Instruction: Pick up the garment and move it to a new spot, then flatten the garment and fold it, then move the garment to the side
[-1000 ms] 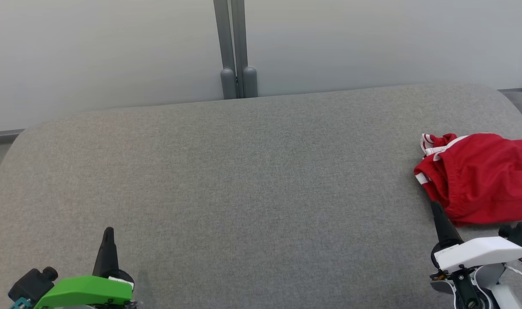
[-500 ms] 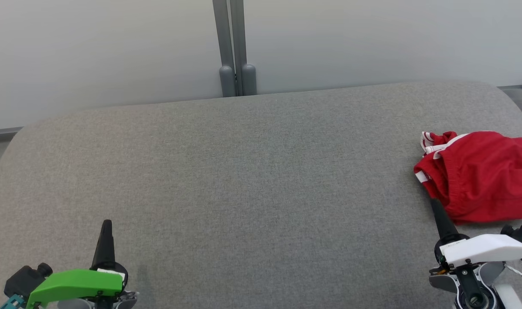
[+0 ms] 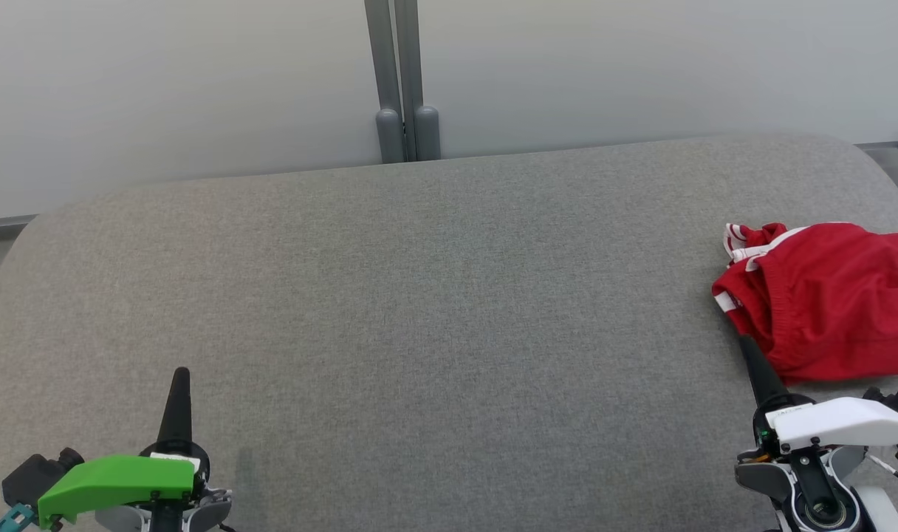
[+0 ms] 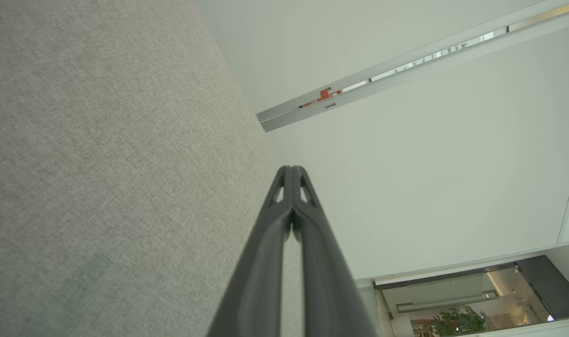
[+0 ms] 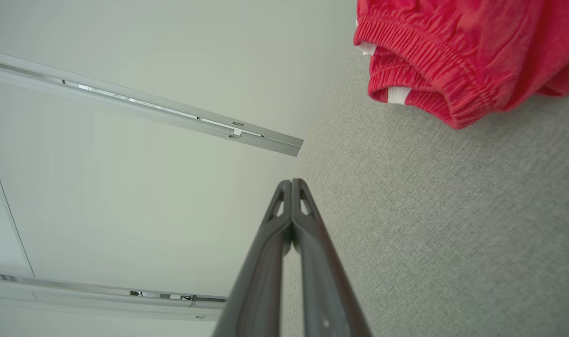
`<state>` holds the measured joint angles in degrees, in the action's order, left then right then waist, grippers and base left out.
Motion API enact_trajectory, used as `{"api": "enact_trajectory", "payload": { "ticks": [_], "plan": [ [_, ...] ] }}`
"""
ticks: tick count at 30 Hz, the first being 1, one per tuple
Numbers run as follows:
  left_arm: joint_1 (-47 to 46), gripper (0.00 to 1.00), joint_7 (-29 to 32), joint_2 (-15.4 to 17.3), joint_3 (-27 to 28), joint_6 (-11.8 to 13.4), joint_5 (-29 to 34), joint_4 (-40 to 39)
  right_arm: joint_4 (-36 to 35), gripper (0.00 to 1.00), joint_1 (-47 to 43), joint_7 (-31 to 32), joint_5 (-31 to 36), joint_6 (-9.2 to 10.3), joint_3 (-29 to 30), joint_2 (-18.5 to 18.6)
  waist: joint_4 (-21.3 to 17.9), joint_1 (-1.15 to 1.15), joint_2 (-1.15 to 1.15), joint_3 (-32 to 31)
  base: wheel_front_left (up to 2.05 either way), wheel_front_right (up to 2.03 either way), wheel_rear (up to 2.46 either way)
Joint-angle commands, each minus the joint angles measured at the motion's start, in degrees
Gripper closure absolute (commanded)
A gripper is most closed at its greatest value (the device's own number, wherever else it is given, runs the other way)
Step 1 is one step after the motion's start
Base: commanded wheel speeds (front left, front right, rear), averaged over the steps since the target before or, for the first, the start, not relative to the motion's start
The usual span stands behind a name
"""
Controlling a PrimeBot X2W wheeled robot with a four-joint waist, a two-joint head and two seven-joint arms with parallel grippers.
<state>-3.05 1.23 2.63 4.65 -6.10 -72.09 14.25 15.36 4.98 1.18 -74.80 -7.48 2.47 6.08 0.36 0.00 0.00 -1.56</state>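
A crumpled red garment (image 3: 825, 299) with white trim and an elastic waistband lies at the right edge of the grey padded table (image 3: 434, 295); the right wrist view has the garment (image 5: 457, 51) at its upper right. My right gripper (image 3: 744, 343) is shut, empty, its tip just beside the garment's near left edge; I cannot tell if it touches. In its own view the right gripper (image 5: 291, 183) has both fingers pressed together. My left gripper (image 3: 180, 373) is shut and empty at the table's lower left, far from the garment; the left gripper (image 4: 291, 169) is pressed together too.
A pale wall with a grey vertical post (image 3: 399, 77) stands behind the table. The table's rounded far corners drop off at left and right. Wide bare grey surface spans the middle.
Both arms appear slightly farther up from the view's bottom edge. The garment lies where it was; the small upward shift of table and wall comes from the camera.
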Motion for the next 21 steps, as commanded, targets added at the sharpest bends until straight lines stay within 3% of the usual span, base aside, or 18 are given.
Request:
{"api": "enact_trajectory", "payload": {
  "ticks": [1,21],
  "plan": [
    [-1.39,1.0,0.33,0.32,0.32,-0.39,-1.56,-0.55,-0.63,1.0,1.07,0.37,-1.25,-0.03,0.43,0.01,-0.01,0.0,0.0,0.04,0.0,0.0,0.0],
    [-2.64,1.0,2.86,0.36,1.22,-0.54,-10.55,-0.63,-0.82,1.0,1.63,2.93,-9.18,-0.03,2.33,-1.56,-0.16,0.0,0.0,0.69,0.0,0.0,0.0]
  ]
}}
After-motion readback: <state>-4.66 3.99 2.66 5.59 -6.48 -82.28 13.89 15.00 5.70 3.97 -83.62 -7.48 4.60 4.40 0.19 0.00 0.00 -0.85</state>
